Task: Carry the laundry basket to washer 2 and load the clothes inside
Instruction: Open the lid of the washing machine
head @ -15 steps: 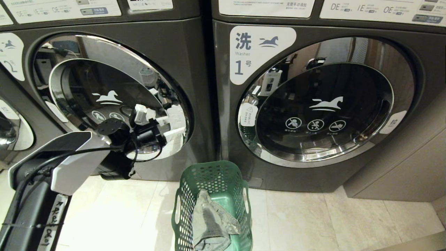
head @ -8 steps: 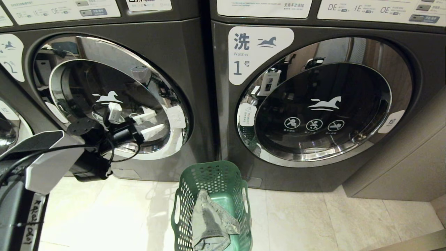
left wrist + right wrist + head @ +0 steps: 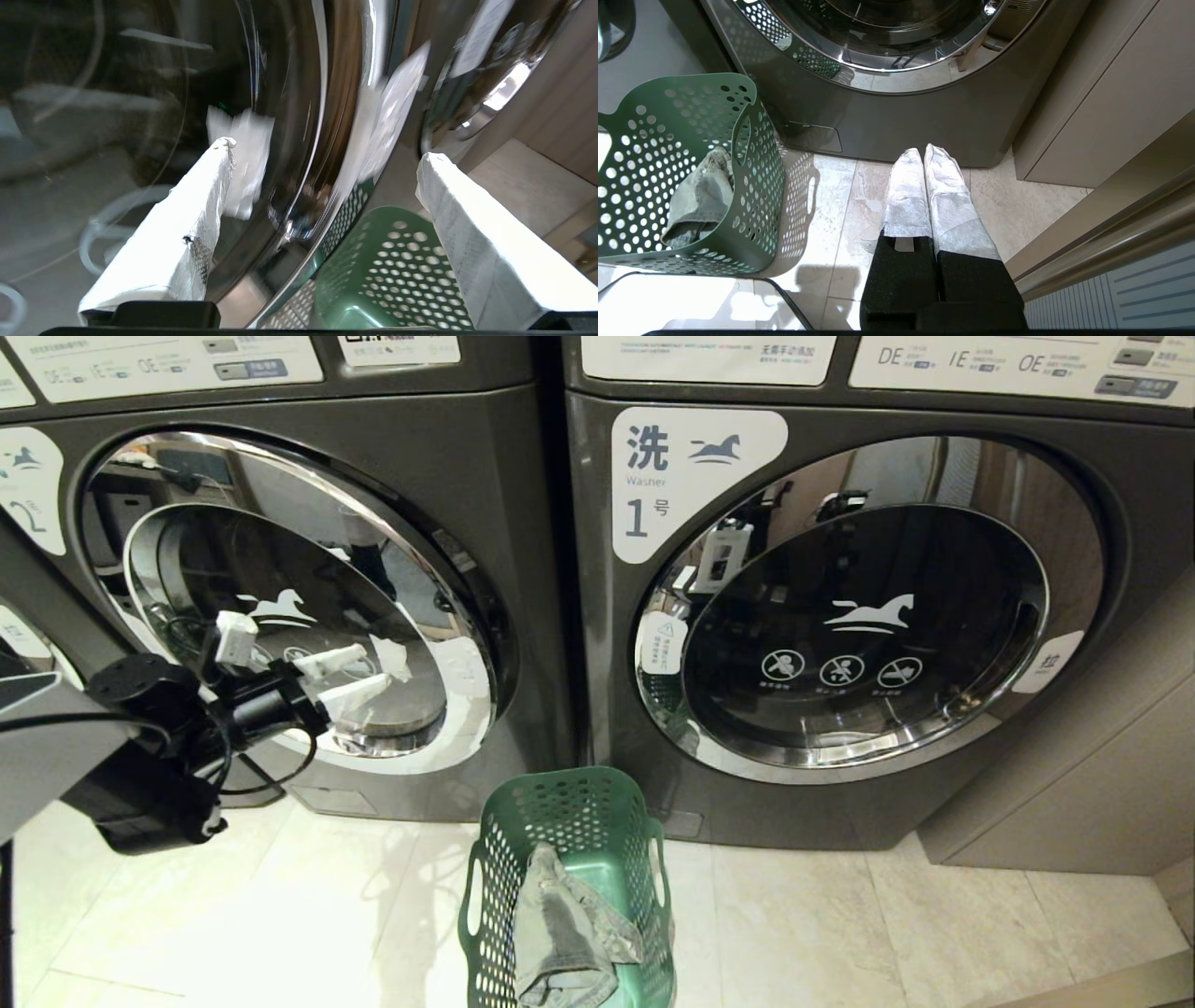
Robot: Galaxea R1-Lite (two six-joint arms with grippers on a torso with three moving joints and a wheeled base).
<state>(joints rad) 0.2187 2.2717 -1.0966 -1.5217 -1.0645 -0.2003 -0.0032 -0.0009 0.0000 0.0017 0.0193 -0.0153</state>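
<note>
Washer 2 at left, door ajar; left gripper before its glass, fingers wide apart, empty. Basket on floor to the right, clothes inside. Right gripper closed, empty.

washer 2: matt dark grey body, mirror-shiny chrome door ring, glossy dark glass
laundry basket: green plastic, smooth, slight sheen, holes all over; sits at 6 o'clock in the head view
clothes: soft wrinkly cloth, faded and matt
left gripper: fingers wrapped in rough white fabric-like covering
floor: pale stone-look tile, smooth, a bit glossy
</note>
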